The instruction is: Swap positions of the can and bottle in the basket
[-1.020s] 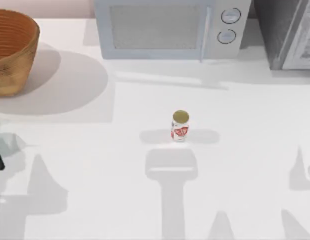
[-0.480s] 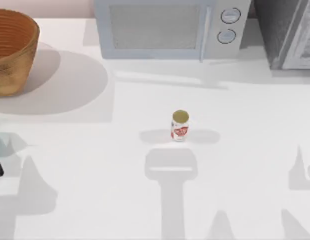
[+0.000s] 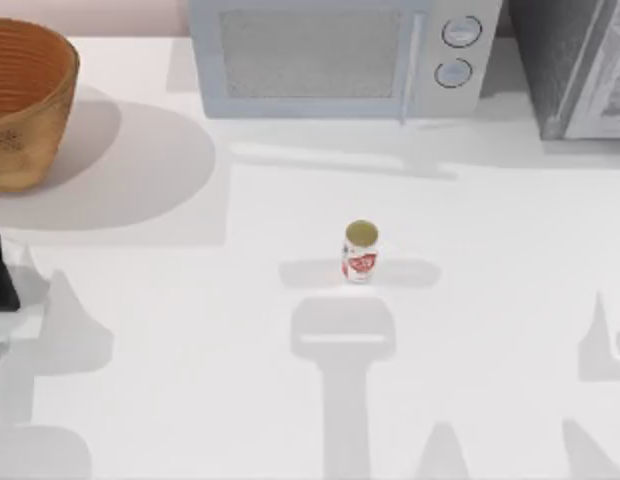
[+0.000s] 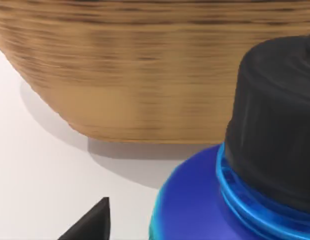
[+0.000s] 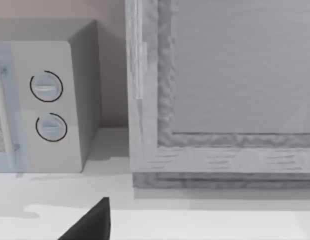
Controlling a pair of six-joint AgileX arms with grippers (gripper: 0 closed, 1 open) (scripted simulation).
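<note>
Since a second ago the left gripper (image 3: 0,280) has climbed the table's left edge toward the basket (image 3: 25,110), not yet clamped on a blue black-capped bottle (image 4: 255,165) now just beside its wall, likely to grasp the bottle next, while the can (image 3: 360,252) stands untouched mid-table

The orange-brown ribbed woven wicker basket (image 3: 25,105) is looking rough and matt. The small white red-labelled can (image 3: 360,252) is showing a dull gold metallic top. The glossy blue plastic bottle (image 4: 195,200) is wearing a matt black cap (image 4: 275,125). The smooth white table (image 3: 190,350) is looking matt.
</note>
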